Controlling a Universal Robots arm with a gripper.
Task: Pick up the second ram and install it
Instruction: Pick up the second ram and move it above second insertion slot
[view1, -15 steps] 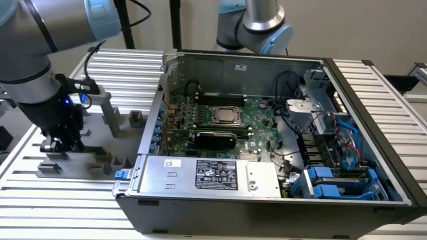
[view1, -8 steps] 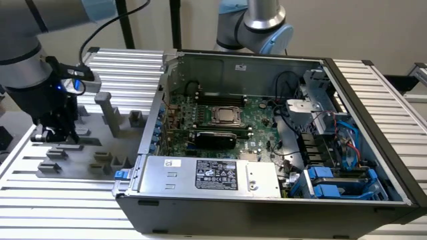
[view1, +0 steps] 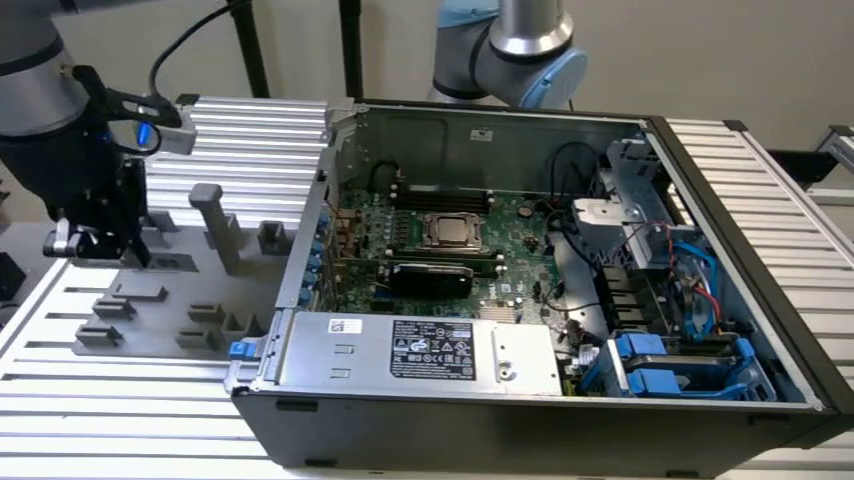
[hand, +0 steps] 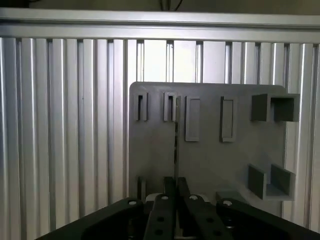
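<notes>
Over the ribbed aluminium table (view1: 120, 410), at the exterior view's left, hangs low with the gripper (view1: 91, 248) above a grey holder plate (view1: 174, 300). Pinches the ram (hand: 176, 145), seen edge-on, between near-closed fingers (hand: 170, 187), above the plate's slots. Stands beside an open computer case (view1: 534, 430), motherboard (view1: 507, 270) inside; pale wall (view1: 721, 60) behind.

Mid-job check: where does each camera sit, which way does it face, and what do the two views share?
Exterior view: mounted high off the arm, looking down into the open black computer case, with the grey plastic holder plate on the exterior view's left; the arm's claw hangs over the plate.
Wrist view: on the wrist, looking along the claw onto the holder plate and ribbed aluminium table; the thin second ram shows edge-on at the claw.
Shared: the claw, the holder plate, the ribbed table.
</notes>
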